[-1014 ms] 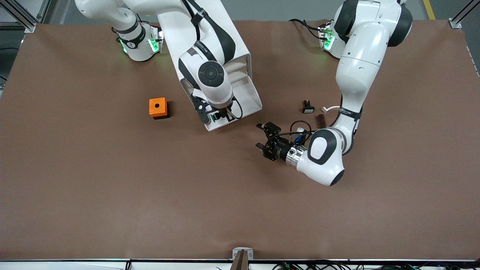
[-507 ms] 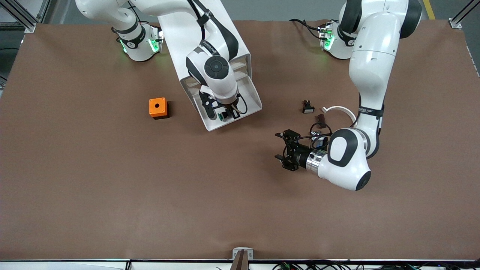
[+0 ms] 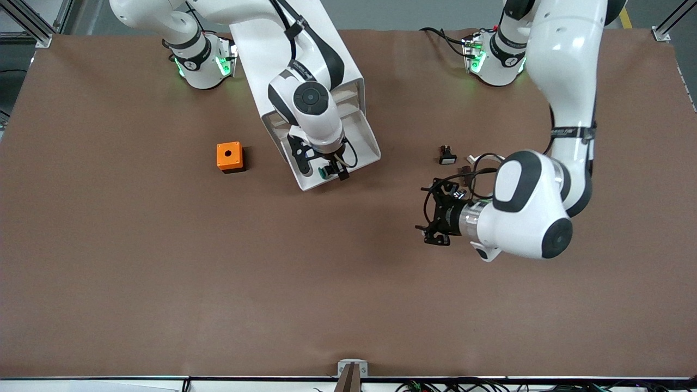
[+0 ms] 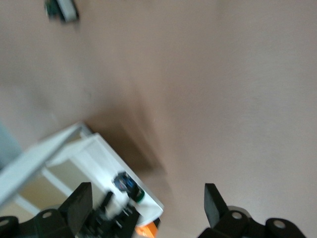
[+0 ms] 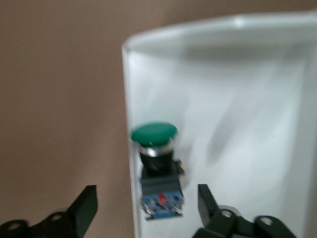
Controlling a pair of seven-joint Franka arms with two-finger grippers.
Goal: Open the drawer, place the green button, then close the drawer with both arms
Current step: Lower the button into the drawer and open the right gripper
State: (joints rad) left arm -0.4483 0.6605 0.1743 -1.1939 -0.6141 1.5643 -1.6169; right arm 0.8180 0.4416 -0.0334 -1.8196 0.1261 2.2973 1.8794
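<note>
The drawer [image 3: 371, 148] is pulled out of the white cabinet [image 3: 305, 49] toward the front camera. The button [image 5: 155, 163], with its green cap and black-and-blue body, lies inside the drawer [image 5: 237, 114] against its side wall; it also shows in the front view [image 3: 325, 172]. My right gripper [image 3: 324, 166] hangs open just over it, one finger on each side, not touching [image 5: 146, 207]. My left gripper [image 3: 425, 210] is open and empty above bare table, off the drawer toward the left arm's end. The left wrist view shows that gripper [image 4: 147, 206] open, with the drawer [image 4: 99, 148] and button [image 4: 127, 186] farther off.
An orange box with a hole [image 3: 229, 157] stands beside the cabinet toward the right arm's end. A black white-faced button [image 3: 447, 157] and a small brown part [image 3: 464, 172] lie near the left arm's wrist. The brown table [image 3: 218, 283] stretches wide nearer the front camera.
My left arm has drawn back from the drawer toward its own end of the table, its gripper staying open. My right gripper has shifted slightly over the drawer with the button under it.
</note>
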